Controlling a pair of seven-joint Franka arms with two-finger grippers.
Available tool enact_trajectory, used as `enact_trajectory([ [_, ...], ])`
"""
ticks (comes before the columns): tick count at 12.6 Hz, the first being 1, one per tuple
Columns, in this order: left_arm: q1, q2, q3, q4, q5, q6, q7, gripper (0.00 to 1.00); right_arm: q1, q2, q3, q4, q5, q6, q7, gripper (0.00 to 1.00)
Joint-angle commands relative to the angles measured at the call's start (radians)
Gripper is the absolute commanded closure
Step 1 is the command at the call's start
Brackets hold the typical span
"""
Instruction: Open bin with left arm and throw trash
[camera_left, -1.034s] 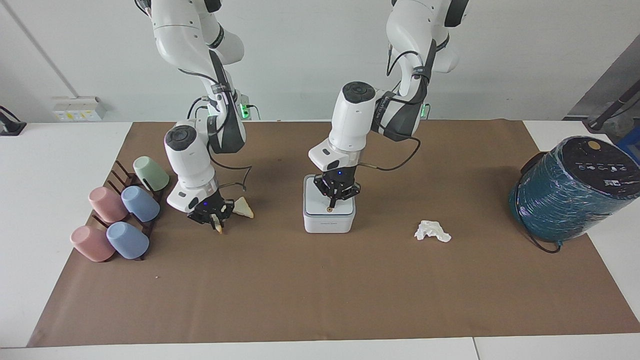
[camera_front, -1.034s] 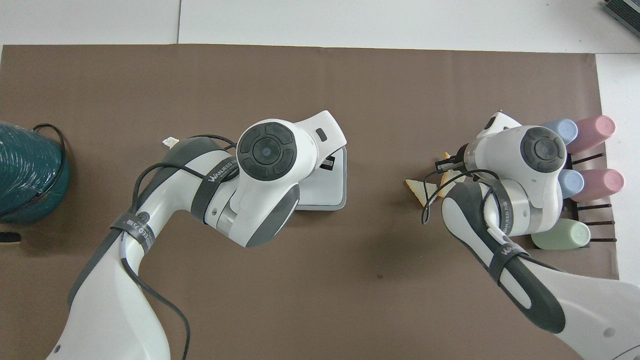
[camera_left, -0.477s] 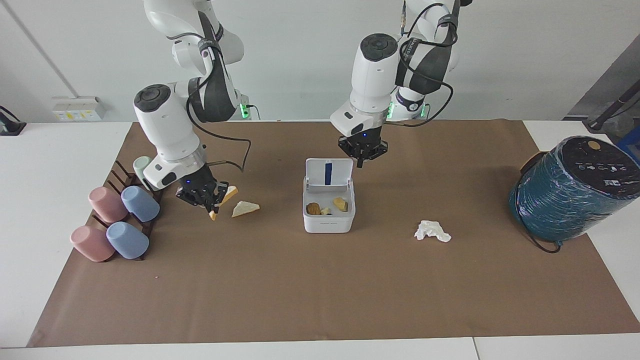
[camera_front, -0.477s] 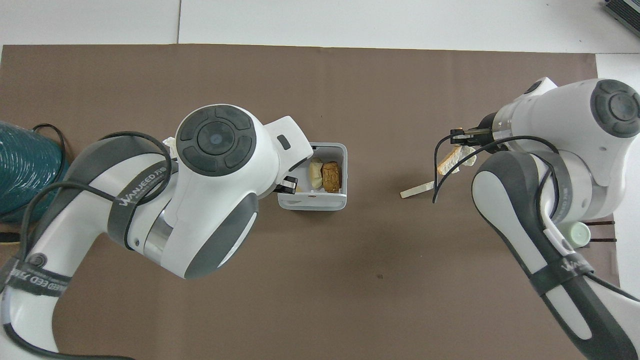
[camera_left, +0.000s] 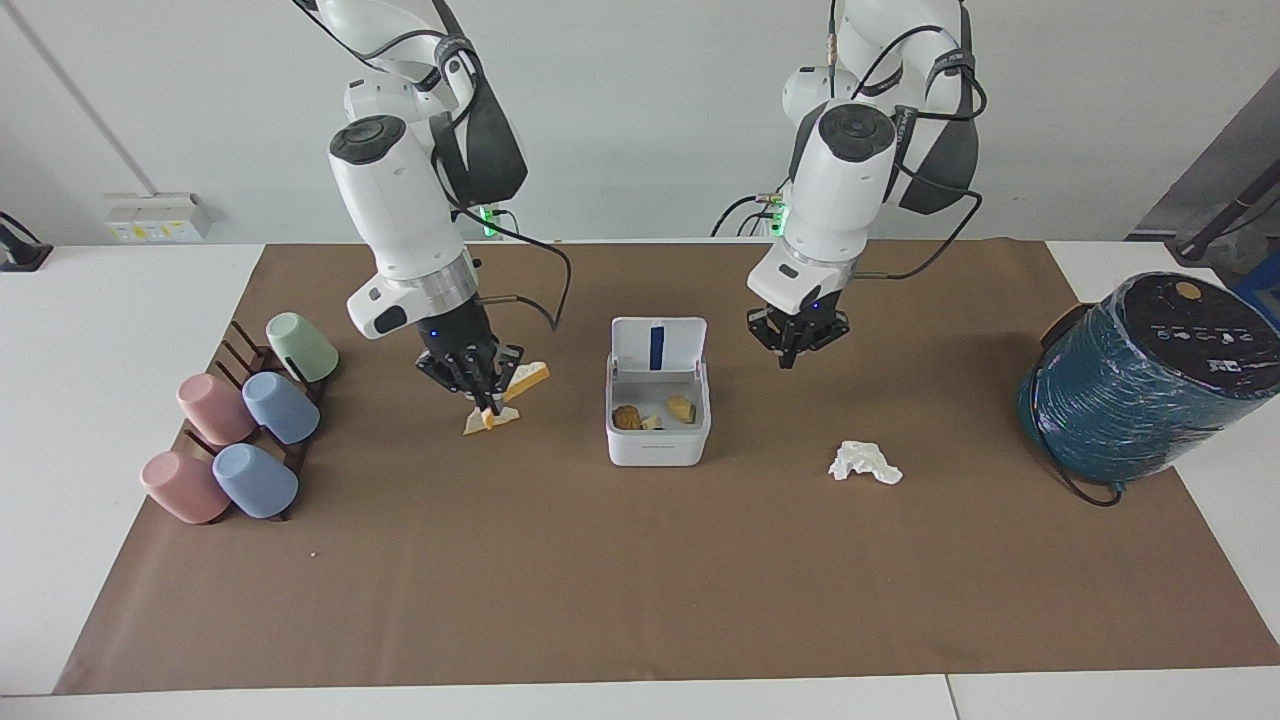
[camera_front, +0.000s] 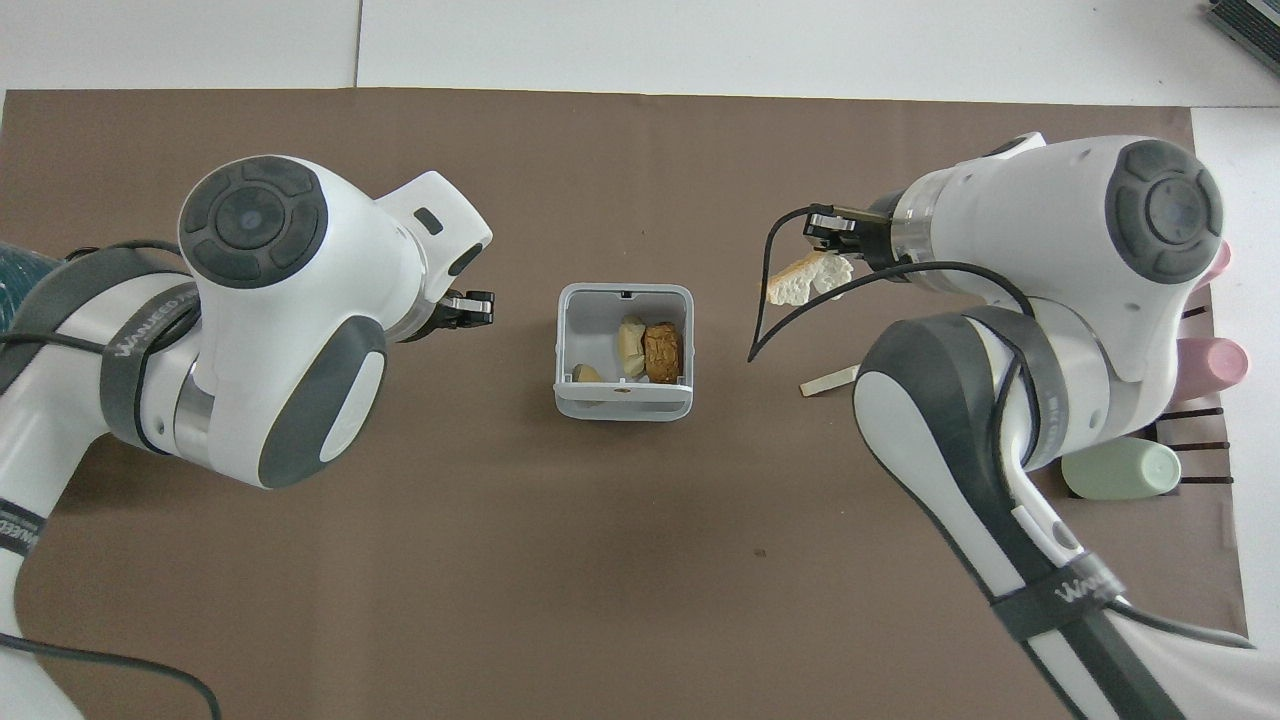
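Currently the bin (camera_left: 657, 425) stands at the centre of the brown mat (camera_left: 640, 600), lid (camera_left: 657, 346) raised upright, food scraps inside. Right gripper (camera_left: 487, 392) hangs over the mat toward the right arm's edge, fingers clamped on one bread piece (camera_left: 527, 379); a second bread piece (camera_front: 828, 380) lies flat below. Left gripper (camera_left: 795, 345) hangs beside the bin, fingers together, holding nothing. Tissue wad (camera_left: 864, 462) lies toward the left arm's edge.

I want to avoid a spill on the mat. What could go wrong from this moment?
The right gripper pinches its bread piece by one end, so it may slip before reaching the open bin. The upright lid might fall shut. The left gripper is moving away from the bin.
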Motion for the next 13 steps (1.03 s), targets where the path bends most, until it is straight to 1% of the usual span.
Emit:
enact_trajectory([
  [1,0.063,-0.062,-0.01,-0.171,0.02,0.178,-0.006,0.01,0.079,0.068,0.015,0.03,0.024,0.122,0.141,1.0],
  [3,0.112,-0.056,-0.01,-0.229,0.02,0.299,0.008,0.0,0.119,0.096,0.015,0.03,0.023,0.172,0.194,1.0],
  [5,0.144,-0.033,-0.01,-0.256,0.02,0.356,0.057,0.0,0.154,0.122,0.015,0.03,0.021,0.215,0.227,1.0],
  [6,0.158,-0.008,-0.01,-0.26,0.02,0.382,0.088,0.0,0.17,0.128,0.015,0.03,0.023,0.216,0.234,1.0],
  [8,0.167,0.068,-0.007,-0.26,0.02,0.491,0.109,0.0,0.191,0.138,0.015,0.015,0.023,0.198,0.235,1.0],
  [10,0.204,0.137,-0.01,-0.26,0.02,0.574,0.234,0.0,0.204,0.131,0.015,0.011,0.024,0.167,0.235,1.0],
  [12,0.235,0.194,-0.007,-0.262,0.02,0.661,0.327,0.0,0.205,0.125,0.015,-0.006,0.024,0.161,0.236,0.78],
  [13,0.236,0.203,-0.007,-0.262,0.02,0.672,0.33,0.0,0.208,0.119,0.015,-0.018,0.024,0.158,0.236,0.69],
])
